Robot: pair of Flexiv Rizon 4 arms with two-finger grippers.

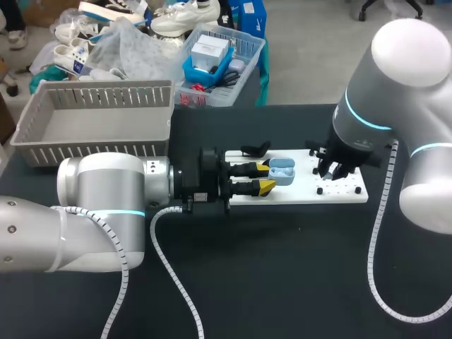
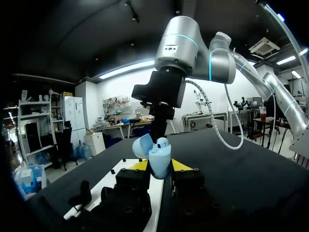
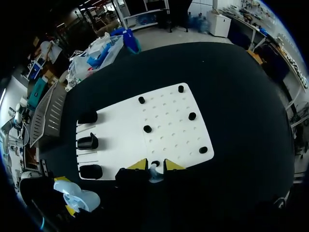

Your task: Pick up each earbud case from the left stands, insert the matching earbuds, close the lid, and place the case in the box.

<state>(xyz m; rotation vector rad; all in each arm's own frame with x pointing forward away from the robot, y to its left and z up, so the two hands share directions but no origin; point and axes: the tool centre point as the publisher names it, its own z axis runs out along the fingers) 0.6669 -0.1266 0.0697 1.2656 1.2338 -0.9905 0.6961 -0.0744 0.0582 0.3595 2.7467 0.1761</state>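
A grey box (image 1: 99,90) sits at the back left of the bench (image 1: 282,268). The left claw (image 1: 267,176) pinches an open pale-blue earbud case (image 1: 281,171) over a white board (image 1: 346,192). The right claw (image 3: 155,165) pinches a small earbud (image 3: 153,171) above that board.

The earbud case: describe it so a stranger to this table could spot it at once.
Find the white board on the black table. At its left end the left gripper clamps the earbud case between its yellow tips. Pale blue with its lid open, it differs from the black stands beside it and the tiny earbud in the right gripper.
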